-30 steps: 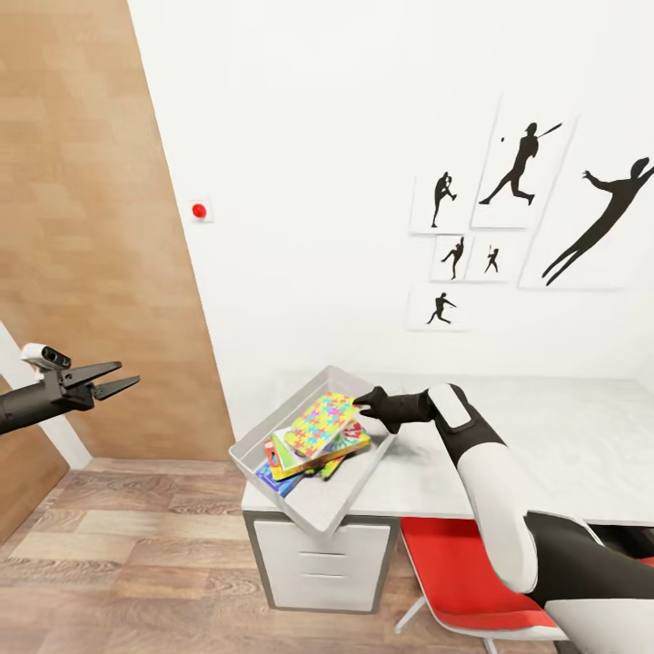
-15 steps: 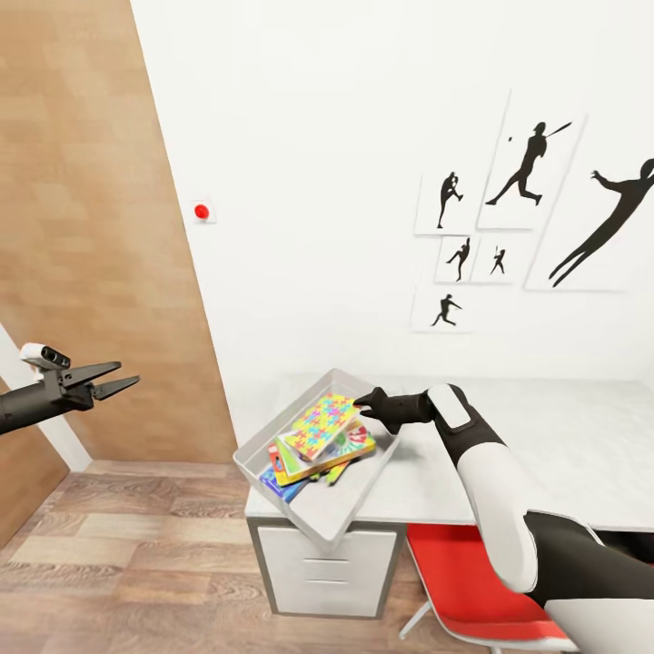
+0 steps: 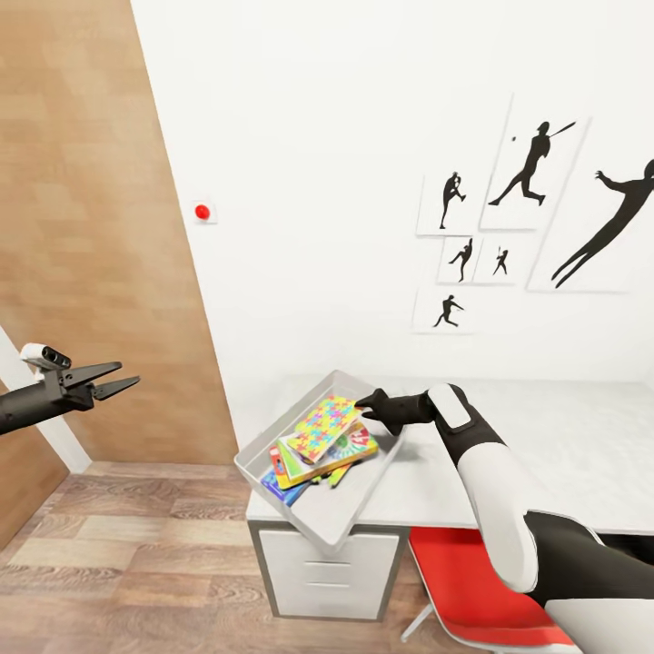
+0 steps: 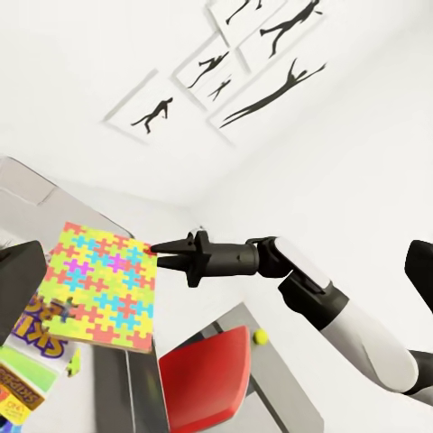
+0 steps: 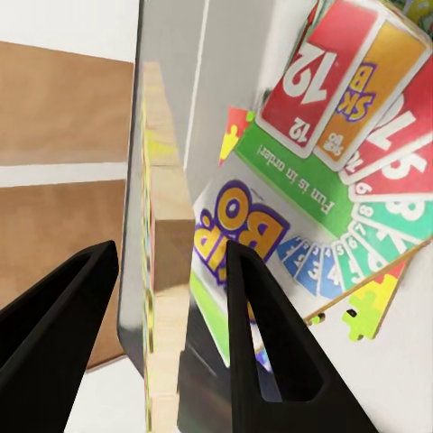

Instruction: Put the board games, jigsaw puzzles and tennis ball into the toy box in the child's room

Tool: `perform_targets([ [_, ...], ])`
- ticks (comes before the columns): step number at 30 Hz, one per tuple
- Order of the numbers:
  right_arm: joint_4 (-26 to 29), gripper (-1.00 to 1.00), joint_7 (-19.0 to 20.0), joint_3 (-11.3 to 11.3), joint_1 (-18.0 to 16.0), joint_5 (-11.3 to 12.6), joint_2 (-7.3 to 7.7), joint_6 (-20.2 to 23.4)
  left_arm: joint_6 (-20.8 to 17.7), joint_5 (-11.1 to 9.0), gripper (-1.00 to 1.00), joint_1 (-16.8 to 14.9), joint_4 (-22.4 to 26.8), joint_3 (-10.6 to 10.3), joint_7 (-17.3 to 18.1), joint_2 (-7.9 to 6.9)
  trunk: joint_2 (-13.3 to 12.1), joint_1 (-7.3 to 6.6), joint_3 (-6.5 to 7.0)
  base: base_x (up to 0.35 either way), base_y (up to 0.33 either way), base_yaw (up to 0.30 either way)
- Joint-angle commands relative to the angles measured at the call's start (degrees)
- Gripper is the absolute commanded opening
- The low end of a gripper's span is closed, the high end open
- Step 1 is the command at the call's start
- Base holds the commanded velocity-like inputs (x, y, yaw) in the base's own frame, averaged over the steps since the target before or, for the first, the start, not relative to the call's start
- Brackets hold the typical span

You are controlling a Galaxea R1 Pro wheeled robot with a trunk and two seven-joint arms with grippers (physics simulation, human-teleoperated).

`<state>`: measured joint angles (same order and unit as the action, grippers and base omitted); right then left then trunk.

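White-walled room — right hand [image 3: 363,399] holding jigsaw puzzle [image 3: 322,427] over toy box [image 3: 318,522]; wrist view adds SKIP-BO game [image 5: 298,225].

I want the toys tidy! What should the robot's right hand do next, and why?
Probably lower the right gripper and let go: its jaws hold the edge of the jigsaw puzzle, which is still above the pile inside the toy box.

Pincer holding jigsaw puzzle [image 5: 167,244] edge, above SKIP BO box [image 5: 298,216]

My views are bright, evenly lit and sharp; soft shadow under the bench [image 3: 545,472], no glare, straight edges
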<state>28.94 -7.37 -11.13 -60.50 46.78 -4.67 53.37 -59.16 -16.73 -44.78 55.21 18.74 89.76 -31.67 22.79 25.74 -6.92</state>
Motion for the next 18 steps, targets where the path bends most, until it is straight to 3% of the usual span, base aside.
perform_targets([
  [1,0.06,-1.0,-0.61,-0.38,-0.07,0.45,-0.07,0.24,-0.61,0.03,1.0,-0.05,-0.01,-0.02,0.24,0.0,0.13,0.04,-0.13,0.042,0.116,0.0],
  [18,0.06,-1.0,-0.63,-0.37,-0.07,0.42,-0.1,0.22,-0.61,0.02,1.0,-0.05,-0.01,-0.02,0.24,-0.02,0.13,0.04,-0.13,0.01,0.049,0.0],
])
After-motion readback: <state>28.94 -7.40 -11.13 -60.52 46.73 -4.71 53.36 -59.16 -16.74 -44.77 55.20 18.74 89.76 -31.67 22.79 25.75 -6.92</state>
